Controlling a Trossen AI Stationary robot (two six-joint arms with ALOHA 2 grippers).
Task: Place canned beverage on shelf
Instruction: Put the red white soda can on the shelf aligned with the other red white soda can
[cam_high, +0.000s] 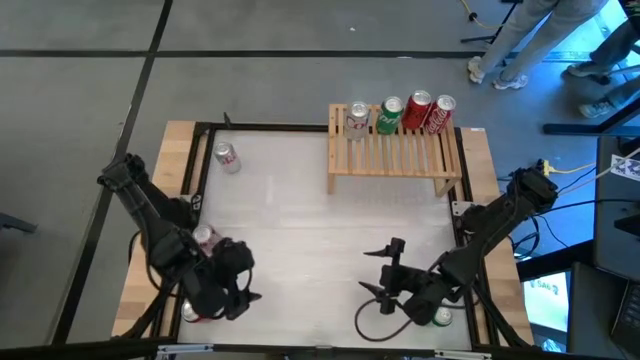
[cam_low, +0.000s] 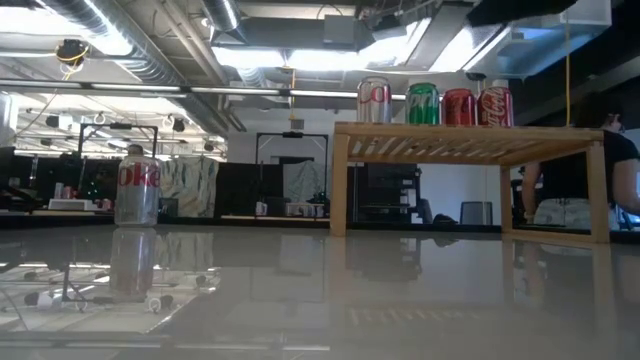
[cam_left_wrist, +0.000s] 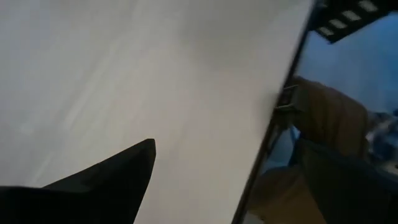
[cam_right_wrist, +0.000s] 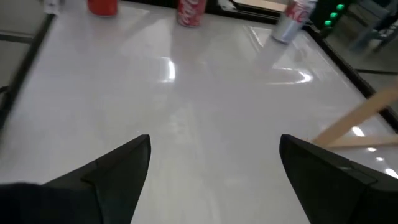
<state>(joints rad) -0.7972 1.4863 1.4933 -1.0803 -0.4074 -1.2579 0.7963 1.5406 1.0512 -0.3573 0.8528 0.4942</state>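
Your shelf (cam_high: 395, 150) stands at the far edge of the worktop (cam_high: 300, 220), toward the far right corner, legs on the white surface. Four cans sit upright in a row along its far edge: a silver can (cam_high: 357, 118) at the left end, then a green can (cam_high: 389, 116), then two red cans (cam_high: 430, 112) side by side at the right end. In the low view the same row (cam_low: 435, 104) reads silver, green, red, red on top of the slats, each can just beside its neighbour.

One more silver can with red lettering (cam_high: 226, 157) stands alone near the far left corner of the worktop, well apart from the shelf; the low view shows it upright (cam_low: 136, 187).

Your left gripper (cam_high: 243, 290) is raised high near the near left corner, fingers apart, nothing between them. Its wrist view shows one dark finger (cam_left_wrist: 118, 171) over bare white surface. A silver-and-red can (cam_high: 204, 238) stands close behind that arm, and a red can (cam_high: 195, 312) shows near the near edge, partly hidden by it.

Your right gripper (cam_high: 385, 272) is near the near edge, right of centre, jaws spread wide and holding nothing; its wrist view shows both fingers (cam_right_wrist: 118, 165) parted over bare worktop. A green can (cam_high: 441, 318) shows beside that arm by the near right corner.

People's legs (cam_high: 505, 45) show on the floor beyond the table.
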